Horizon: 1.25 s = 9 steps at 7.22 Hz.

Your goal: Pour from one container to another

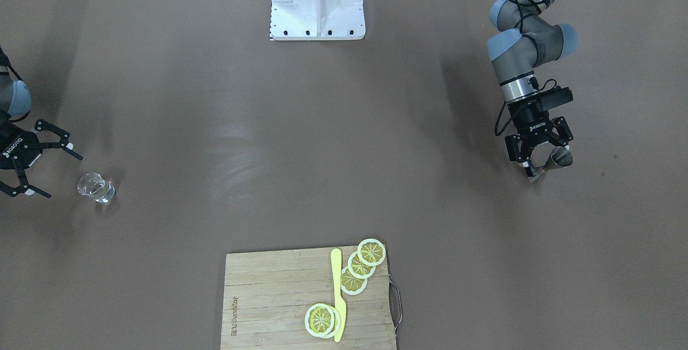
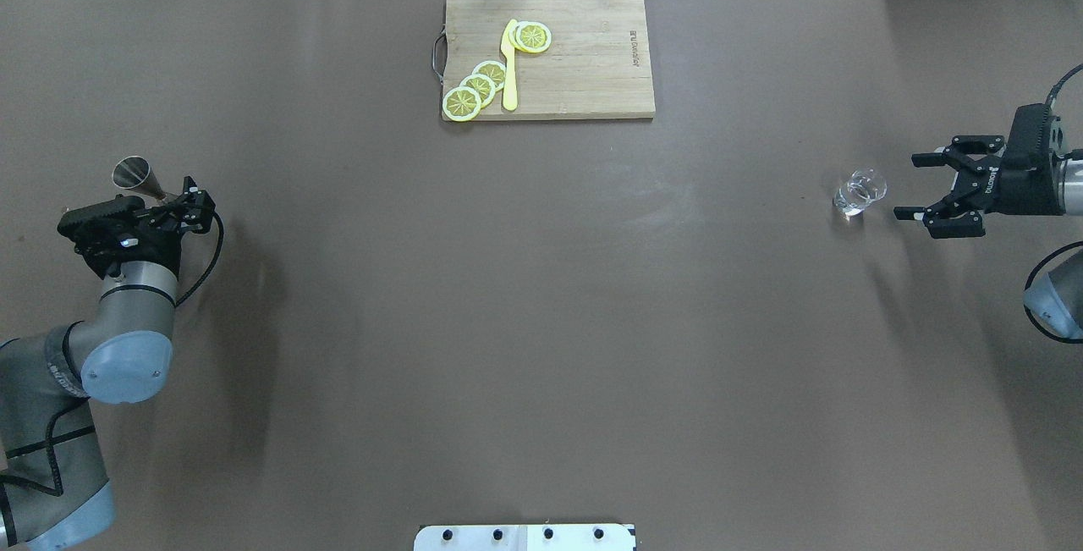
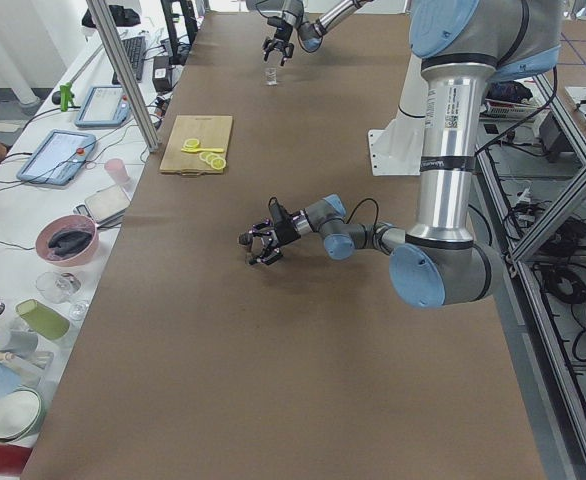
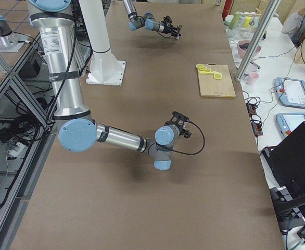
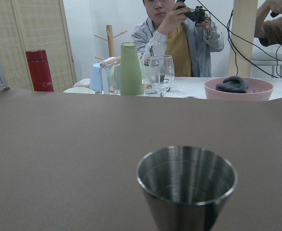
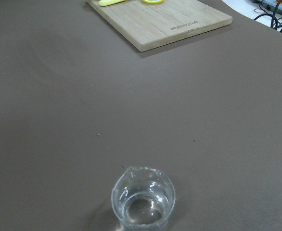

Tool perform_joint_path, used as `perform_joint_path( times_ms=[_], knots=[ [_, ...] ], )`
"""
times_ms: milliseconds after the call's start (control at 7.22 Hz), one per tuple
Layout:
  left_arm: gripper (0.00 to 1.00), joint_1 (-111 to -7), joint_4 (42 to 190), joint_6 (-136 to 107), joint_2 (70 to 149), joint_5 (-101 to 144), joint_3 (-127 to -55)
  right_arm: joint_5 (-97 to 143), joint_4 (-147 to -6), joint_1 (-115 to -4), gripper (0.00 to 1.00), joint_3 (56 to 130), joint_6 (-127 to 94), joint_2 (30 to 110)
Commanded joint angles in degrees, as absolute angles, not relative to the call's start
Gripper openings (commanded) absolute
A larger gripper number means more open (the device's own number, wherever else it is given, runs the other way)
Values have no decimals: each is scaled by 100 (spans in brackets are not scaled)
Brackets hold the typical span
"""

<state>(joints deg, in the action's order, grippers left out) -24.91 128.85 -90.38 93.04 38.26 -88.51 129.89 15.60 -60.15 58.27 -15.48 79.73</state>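
A steel jigger cup (image 5: 186,185) stands upright on the brown table, close in front of the left wrist camera. My left gripper (image 1: 545,157) is level with it and open, with its fingers just short of the cup. From overhead the cup (image 2: 134,173) shows just beyond that gripper (image 2: 173,200). At the other end of the table stands a small clear glass with a spout (image 2: 859,193), holding what looks like clear liquid (image 6: 143,199). My right gripper (image 2: 909,187) is open a short way from the glass (image 1: 97,187), not touching it.
A wooden cutting board (image 2: 584,68) with lemon slices (image 2: 478,87) and a yellow knife (image 2: 509,68) lies at the table's far middle edge. The robot's white base (image 1: 318,0) stands at the near edge. Beyond the far edge are people and a bench with a pink bowl (image 5: 238,88).
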Motion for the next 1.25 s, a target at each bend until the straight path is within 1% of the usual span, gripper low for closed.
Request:
perform_joint_path(
  times_ms=[0, 554, 692, 831, 1108],
  knots=[
    [98, -2487, 12893, -9044, 9360, 3823, -8737, 13060, 1556, -6003, 99, 5609, -1363, 7788],
    [97, -2443, 12885, -9070, 9360, 3516, -8648, 13087, 1556, -5994, 99, 5370, -1178, 7541],
    [93, -2443, 12885, -9062, 9395, 3516, -8648, 13078, 1556, -5977, 99, 5361, -1169, 7524],
    [91, -2435, 12885, -9062, 9413, 3507, -8640, 13078, 1556, -5968, 99, 5361, -1169, 7523],
    [77, -2399, 12894, -9062, 9422, 3507, -8648, 13043, 1556, -5889, 99, 5353, -1169, 7523]
  ],
)
